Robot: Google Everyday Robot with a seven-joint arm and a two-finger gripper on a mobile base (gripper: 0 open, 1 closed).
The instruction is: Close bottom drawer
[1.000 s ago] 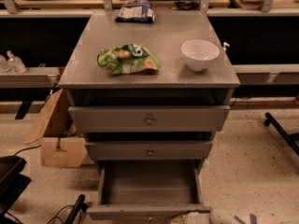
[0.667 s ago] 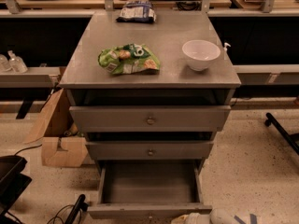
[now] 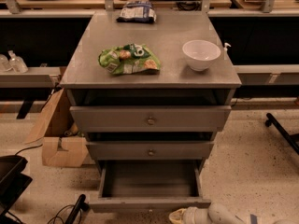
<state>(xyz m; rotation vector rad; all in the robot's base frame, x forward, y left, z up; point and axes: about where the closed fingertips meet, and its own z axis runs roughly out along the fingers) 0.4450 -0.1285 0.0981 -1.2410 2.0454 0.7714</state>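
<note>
**Bottom drawer stands pulled out, gripper low at its front right corner**

The bottom drawer (image 3: 140, 203) is the lowest of 3 in the grey cabinet (image 3: 154, 76). It is drawn well out toward the camera, so its long flat tray shows from above, and nothing can be seen lying in it. Its front panel runs along the lower edge of the view.

The gripper (image 3: 183, 215) sits at the very bottom of the view, just beside the right end of that front panel and slightly below it. It is pale, and only partly in view. Whether it touches the panel cannot be told, but it is closed. The arm (image 3: 224, 214) leads off to the right along the floor edge of the view.

Above, the middle drawer (image 3: 117, 150) juts out a little, and the top drawer (image 3: 112, 118) juts out slightly further; each has 1 small knob at its centre.

On the cabinet top lie a green snack bag (image 3: 129, 59) left of centre, a white bowl (image 3: 201, 55) upright on the right, and a blue packet (image 3: 136, 12) at the back edge. A cardboard box (image 3: 60, 146) sits on the floor to the left of the cabinet.
</note>
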